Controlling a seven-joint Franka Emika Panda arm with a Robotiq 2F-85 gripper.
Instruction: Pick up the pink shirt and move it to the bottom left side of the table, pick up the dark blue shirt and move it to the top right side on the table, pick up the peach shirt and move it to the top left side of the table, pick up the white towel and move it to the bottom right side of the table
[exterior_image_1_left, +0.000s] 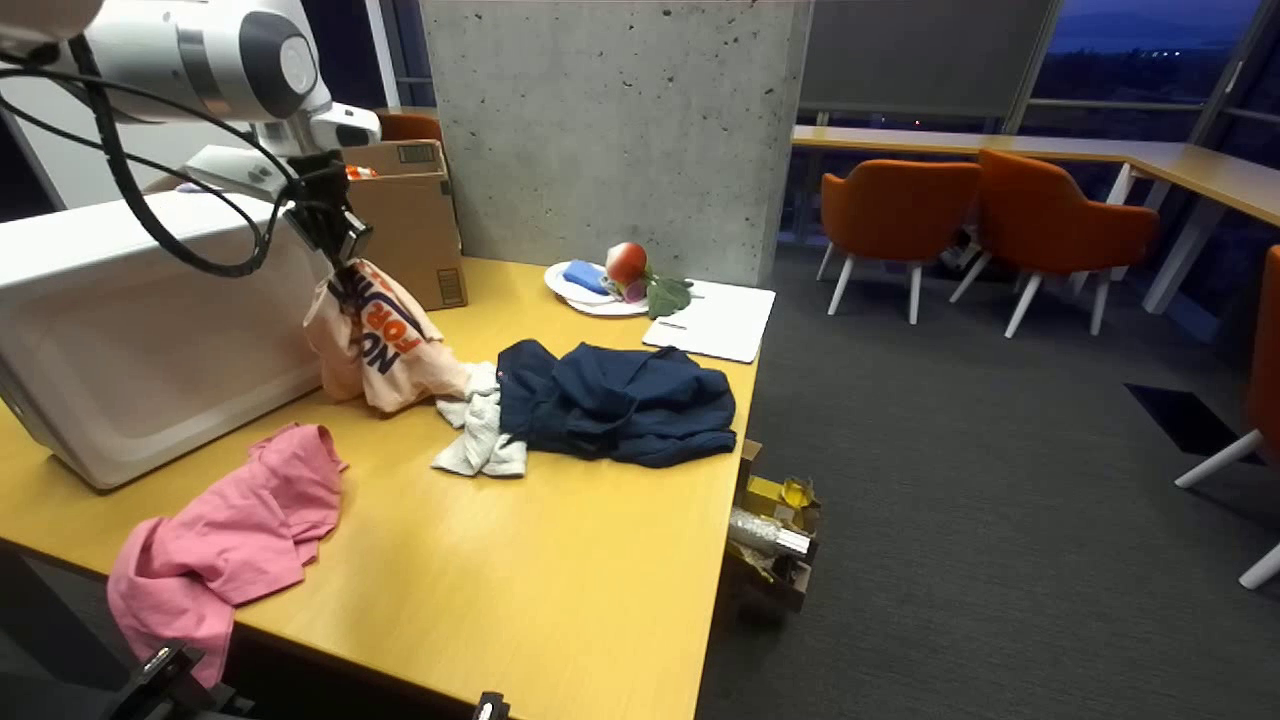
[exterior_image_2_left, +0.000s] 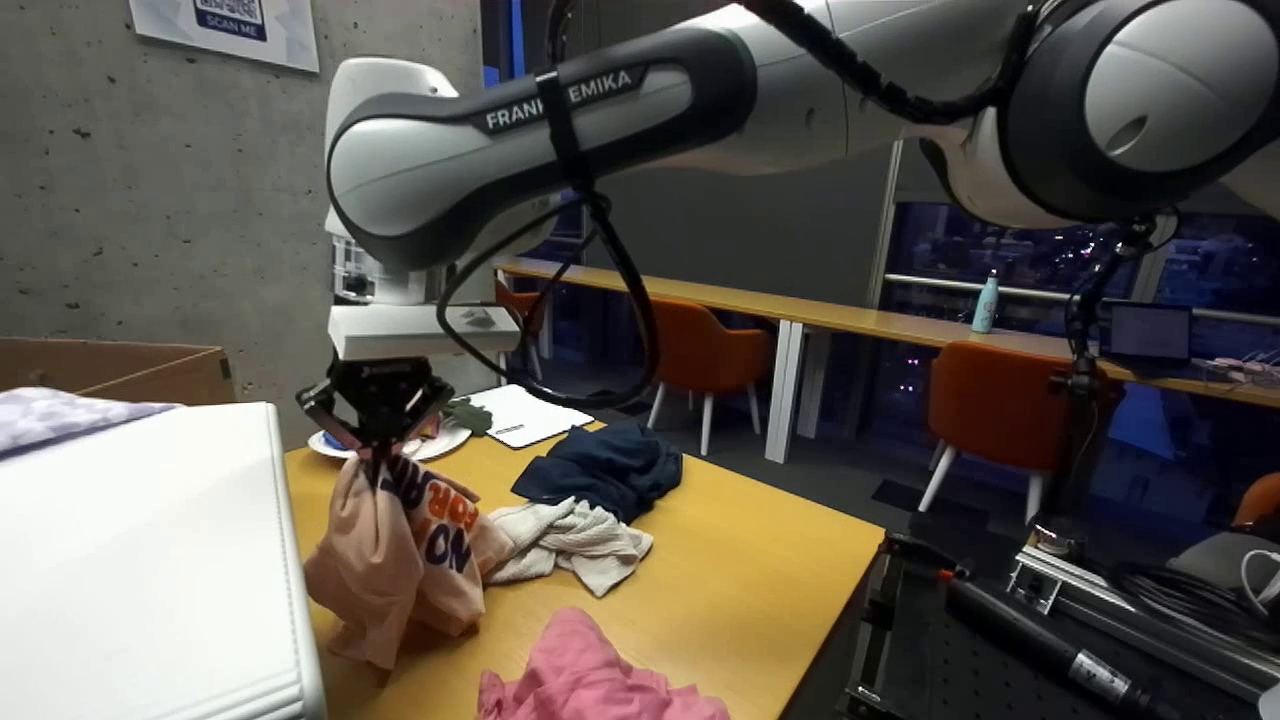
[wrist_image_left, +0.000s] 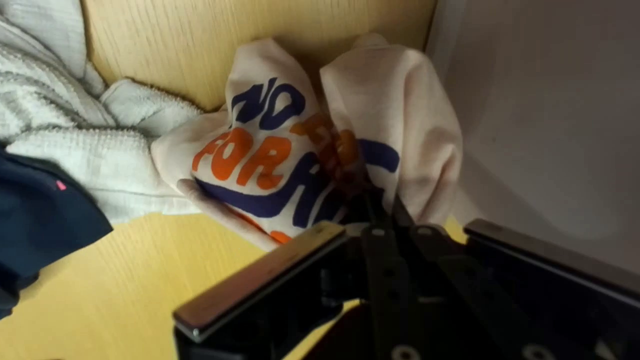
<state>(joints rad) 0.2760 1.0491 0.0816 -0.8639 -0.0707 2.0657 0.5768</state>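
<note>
Your jaws are clamped right together on a pinch at the top of the peach shirt (exterior_image_1_left: 390, 345). It hangs bunched; can't tell if its bottom touches the table (exterior_image_1_left: 540, 580). Clock below is centred on that shirt in an exterior view, 12 straight up.

Edges: your tight side is 9 o'clock, with the white box (exterior_image_1_left: 170, 330) just beside the shirt, contact unclear. The cardboard box (exterior_image_1_left: 400, 225) stands at 12; the concrete pillar (exterior_image_1_left: 610, 130) backs the table from 1 to nearly 3. The pink shirt (exterior_image_1_left: 235, 530) is at 7, draped over the edge there. The dark blue shirt (exterior_image_1_left: 630, 405), between 3 and 4, ends just short of your 4 o'clock edge; the white sheet (exterior_image_1_left: 715, 322) at 3 reaches that edge. The white towel (exterior_image_1_left: 483, 435) is between 4 and 5, right by the shirt you're holding, the dark blue shirt lapping over it.

Room: your biggest bare stretch is at 5, running out to the 4 and 6 o'clock edges. A smaller patch is at 2, short of the white dishware (exterior_image_1_left: 612, 308).

Count: four cloths (one each pink, dark blue, peach, white), one white box, one cardboard box, one white sheet. Between 2 and 3: one blue block (exterior_image_1_left: 585, 277), one round orange-red thing (exterior_image_1_left: 627, 262), some green leaves (exterior_image_1_left: 667, 298). Dishware: can't tell if one plate or two.
</note>
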